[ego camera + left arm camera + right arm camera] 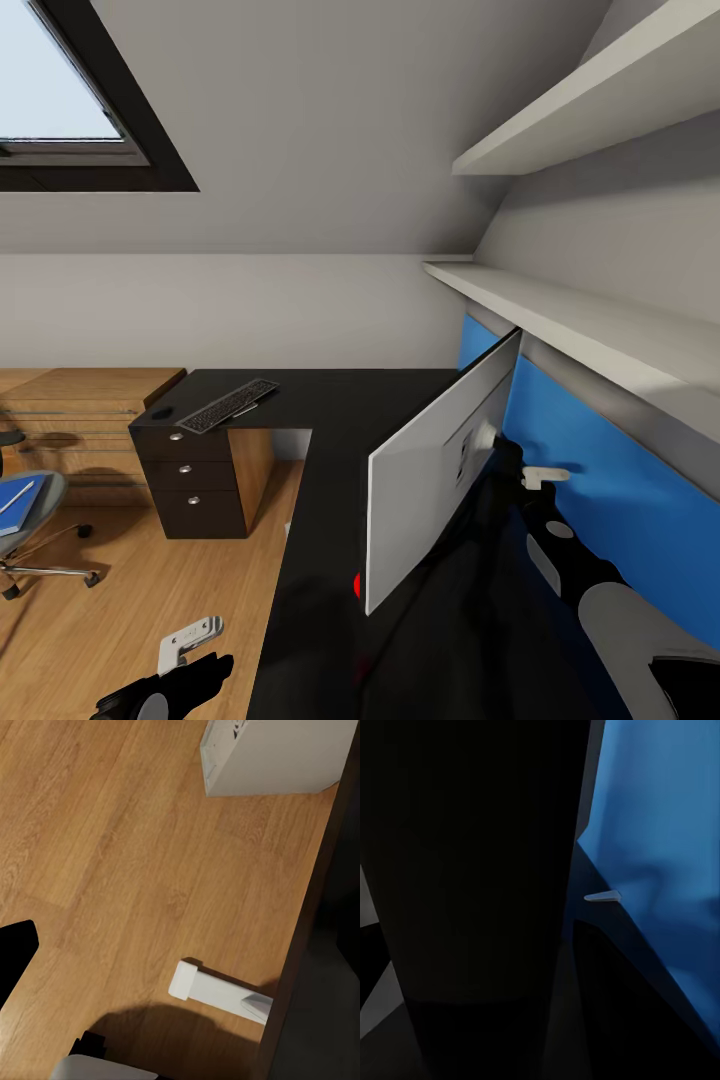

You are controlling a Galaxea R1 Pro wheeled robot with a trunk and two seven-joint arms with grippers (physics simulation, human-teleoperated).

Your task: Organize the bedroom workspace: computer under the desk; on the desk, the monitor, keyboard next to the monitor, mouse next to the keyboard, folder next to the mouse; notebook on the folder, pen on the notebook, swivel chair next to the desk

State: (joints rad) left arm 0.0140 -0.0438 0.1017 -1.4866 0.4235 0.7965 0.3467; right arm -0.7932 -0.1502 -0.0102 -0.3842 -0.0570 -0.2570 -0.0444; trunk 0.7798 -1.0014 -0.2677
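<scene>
The monitor (440,460) stands on the glossy black desk (330,420), its white back turned toward the blue wall and a red dot (357,585) at its lower corner. My right gripper (540,478) reaches in behind it near the stand; one fingertip (601,897) shows against the blue, and its grip is hidden. The keyboard (228,404) and the mouse (162,412) lie on the desk's far left wing. The blue folder (15,505) rests on the swivel chair (30,540). My left gripper (188,640) hangs open over the floor, one finger (214,988) near the white computer (277,757). The notebook is out of view; a pen lies on the folder.
Three drawers with silver knobs (190,468) sit under the desk's left wing. A light-wood dresser (80,400) stands against the back wall. Two white shelves (580,320) jut out above the blue wall panel (620,500). Wood floor (112,855) spreads between desk and chair.
</scene>
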